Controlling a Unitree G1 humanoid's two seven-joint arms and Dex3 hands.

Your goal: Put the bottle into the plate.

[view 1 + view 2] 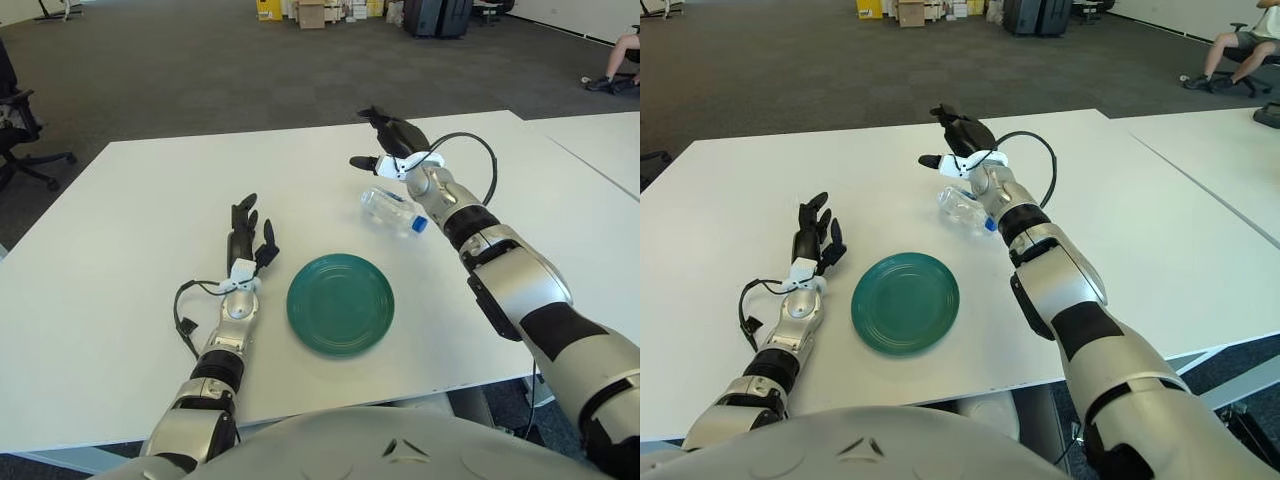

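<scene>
One bottle [395,211] is lying right of centre, above the green plate [340,303]; the right hand [392,140] is hovering just beyond it, fingers spread, while the left hand [248,236] is showing left of the plate, relaxed.

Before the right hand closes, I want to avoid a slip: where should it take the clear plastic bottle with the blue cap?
Probably across the middle of the clear plastic bottle, coming down from above. It lies on its side on the white table, cap toward the robot's right, with the open right hand hovering just beyond it.
</scene>
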